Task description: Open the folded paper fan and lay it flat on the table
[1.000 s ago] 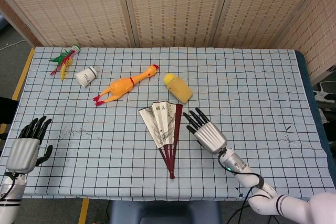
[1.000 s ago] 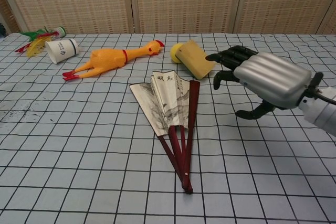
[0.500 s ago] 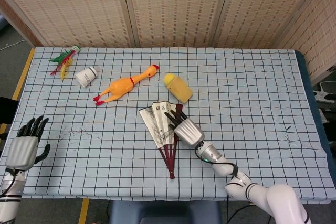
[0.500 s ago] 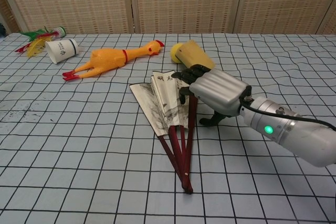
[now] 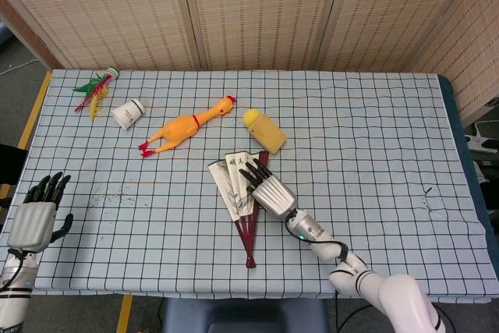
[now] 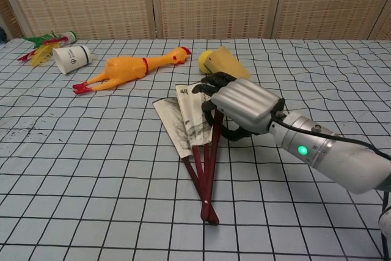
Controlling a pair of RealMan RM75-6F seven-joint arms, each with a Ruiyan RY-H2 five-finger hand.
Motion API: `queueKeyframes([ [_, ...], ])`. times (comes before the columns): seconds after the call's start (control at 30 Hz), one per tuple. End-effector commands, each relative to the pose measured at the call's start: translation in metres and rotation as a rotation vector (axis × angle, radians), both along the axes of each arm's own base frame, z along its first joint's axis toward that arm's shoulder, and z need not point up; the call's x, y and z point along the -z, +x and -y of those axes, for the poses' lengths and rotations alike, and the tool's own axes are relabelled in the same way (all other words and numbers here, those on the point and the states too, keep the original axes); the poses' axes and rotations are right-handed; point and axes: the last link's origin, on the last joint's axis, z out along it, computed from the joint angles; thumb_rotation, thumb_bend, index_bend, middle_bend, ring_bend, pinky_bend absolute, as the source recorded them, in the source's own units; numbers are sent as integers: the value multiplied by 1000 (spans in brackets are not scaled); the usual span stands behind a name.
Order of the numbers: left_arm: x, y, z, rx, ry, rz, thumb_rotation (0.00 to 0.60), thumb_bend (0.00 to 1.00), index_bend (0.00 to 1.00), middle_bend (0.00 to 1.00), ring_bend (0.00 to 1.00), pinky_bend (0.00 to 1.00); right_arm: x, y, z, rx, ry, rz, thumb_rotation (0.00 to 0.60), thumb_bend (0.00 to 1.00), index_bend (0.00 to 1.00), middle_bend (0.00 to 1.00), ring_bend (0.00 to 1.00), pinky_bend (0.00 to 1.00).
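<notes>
Fan (image 5: 236,185) narrowed, ribs swung left since earlier frame; right robot hand (image 5: 265,185) rests on it, fingers (image 6: 211,80) extended, nothing pinched.

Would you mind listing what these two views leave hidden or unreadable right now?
- Right hand on the paper fan: its palm side faces down in both views, so the grip cannot be told.
- Fan's right part: covered by that hand.
- Left hand: outside the chest view.
- Paper cup: print too small.
</notes>
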Motion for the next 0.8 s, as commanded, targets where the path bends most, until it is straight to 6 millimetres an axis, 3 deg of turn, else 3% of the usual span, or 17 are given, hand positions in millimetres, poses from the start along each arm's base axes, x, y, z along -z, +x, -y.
queueKeyframes([
  [0.03,2,1,-1,12,-8,15,600,419,0,0,0,150,-5,3,-1,-20,1,32,600,603,679,126,0,0],
  [0.2,9,3,-7,61,-61,125,600,428,0,0,0,150,-15,19,4,23,38,131,600,607,718,135,0,0],
  [0.33,15,2,-19,89,-28,324,600,444,84,0,0,127,-25,41,12,68,64,206,600,607,725,135,0,0],
  [0.4,25,2,-22,101,6,433,600,444,125,2,0,92,-29,54,16,93,78,253,600,607,725,135,0,0],
  [0.57,51,4,-25,133,-31,512,600,436,147,18,0,86,-31,85,21,165,106,370,600,606,733,154,0,0],
  [0.8,63,14,-52,60,-145,660,600,435,361,31,0,84,-21,130,33,263,197,495,600,606,746,155,0,0],
])
